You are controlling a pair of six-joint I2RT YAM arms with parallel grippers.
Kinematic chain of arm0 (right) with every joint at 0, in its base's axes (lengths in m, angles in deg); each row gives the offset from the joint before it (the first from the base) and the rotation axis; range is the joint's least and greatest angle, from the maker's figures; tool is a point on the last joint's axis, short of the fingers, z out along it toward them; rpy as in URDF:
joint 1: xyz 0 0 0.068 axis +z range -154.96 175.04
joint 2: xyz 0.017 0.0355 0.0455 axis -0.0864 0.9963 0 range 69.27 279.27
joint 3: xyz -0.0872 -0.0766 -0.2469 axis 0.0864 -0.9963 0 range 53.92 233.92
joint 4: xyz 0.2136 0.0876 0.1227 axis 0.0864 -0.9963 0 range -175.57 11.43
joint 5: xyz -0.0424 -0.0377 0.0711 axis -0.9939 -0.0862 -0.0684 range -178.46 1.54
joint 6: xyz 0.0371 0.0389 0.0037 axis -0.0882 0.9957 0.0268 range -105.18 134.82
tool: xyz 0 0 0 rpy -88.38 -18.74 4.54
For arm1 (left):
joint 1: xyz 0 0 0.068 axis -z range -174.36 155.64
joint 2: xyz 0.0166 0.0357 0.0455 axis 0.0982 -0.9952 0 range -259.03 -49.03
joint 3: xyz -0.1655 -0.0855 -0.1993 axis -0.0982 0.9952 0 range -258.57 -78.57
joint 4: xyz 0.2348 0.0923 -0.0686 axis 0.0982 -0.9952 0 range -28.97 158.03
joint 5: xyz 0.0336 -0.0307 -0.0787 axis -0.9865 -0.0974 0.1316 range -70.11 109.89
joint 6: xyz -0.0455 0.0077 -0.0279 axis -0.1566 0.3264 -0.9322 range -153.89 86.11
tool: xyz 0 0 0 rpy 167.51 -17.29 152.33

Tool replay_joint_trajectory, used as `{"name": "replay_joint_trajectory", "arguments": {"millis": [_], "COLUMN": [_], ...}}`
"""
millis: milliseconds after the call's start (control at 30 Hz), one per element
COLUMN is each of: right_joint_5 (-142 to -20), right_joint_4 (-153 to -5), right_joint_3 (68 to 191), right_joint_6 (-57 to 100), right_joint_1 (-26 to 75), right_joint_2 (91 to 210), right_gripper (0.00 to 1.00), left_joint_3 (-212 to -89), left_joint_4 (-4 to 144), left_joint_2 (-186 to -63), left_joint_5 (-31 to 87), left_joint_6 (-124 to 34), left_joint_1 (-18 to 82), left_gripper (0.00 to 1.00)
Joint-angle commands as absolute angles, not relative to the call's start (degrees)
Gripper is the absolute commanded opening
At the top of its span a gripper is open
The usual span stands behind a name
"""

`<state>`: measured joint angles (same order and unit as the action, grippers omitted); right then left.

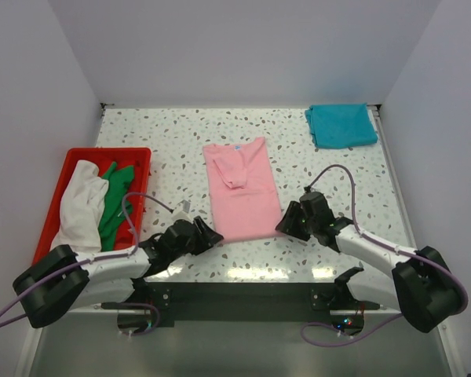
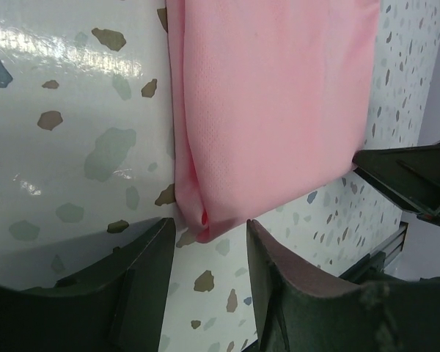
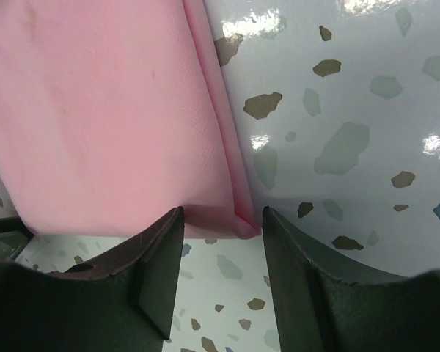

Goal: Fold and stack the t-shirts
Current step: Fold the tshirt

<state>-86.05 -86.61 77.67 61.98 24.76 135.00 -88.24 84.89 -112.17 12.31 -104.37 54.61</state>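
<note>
Left gripper (image 1: pixel 214 236) and right gripper (image 1: pixel 283 225) low, angled toward each other (fingers (image 3: pixel 158 257) parted on both)

Terrazzo table (image 1: pixel 165 133): pink shirt (image 1: pixel 239 196), teal shirt (image 1: pixel 341 126), red tray (image 1: pixel 102 151).

A red tray (image 1: pixel 110 150) sits at the left edge of the table (image 1: pixel 173 133), its long side running front to back. The tabletop is white and glossy, speckled with grey, brown and green chips. Plain pale walls (image 1: pixel 243 47) close it in on the left, back and right.
</note>
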Motion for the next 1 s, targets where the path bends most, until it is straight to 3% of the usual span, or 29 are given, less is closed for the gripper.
{"name": "replay_joint_trajectory", "arguments": {"millis": [0,267,367,533,700,967], "right_joint_5": [-88.11,-88.29,-88.11,-86.01,-83.54,-81.78], "right_joint_4": [-84.64,-84.64,-85.25,-86.92,-90.34,-99.13], "right_joint_3": [75.81,76.51,76.86,78.17,78.18,74.05], "right_joint_6": [64.21,64.30,63.95,62.90,61.84,63.86], "right_joint_1": [25.45,25.63,25.63,25.63,25.89,30.10], "right_joint_2": [137.03,137.65,136.86,135.72,131.94,115.01], "right_gripper": [0.51,0.39,0.29,0.00,0.00,0.00], "left_joint_3": [-87.79,-90.34,-91.30,-94.12,-96.23,-96.32], "left_joint_4": [79.89,81.30,80.95,78.67,74.10,59.88], "left_joint_2": [-115.12,-119.52,-120.40,-120.22,-116.90,-107.66], "left_joint_5": [9.69,9.25,9.16,9.69,10.04,5.22], "left_joint_6": [-106.22,-105.52,-105.08,-102.71,-101.83,-107.87], "left_joint_1": [55.91,56.88,56.88,57.05,58.45,68.11], "left_gripper": [0.49,0.39,0.26,0.01,0.00,0.00]}}
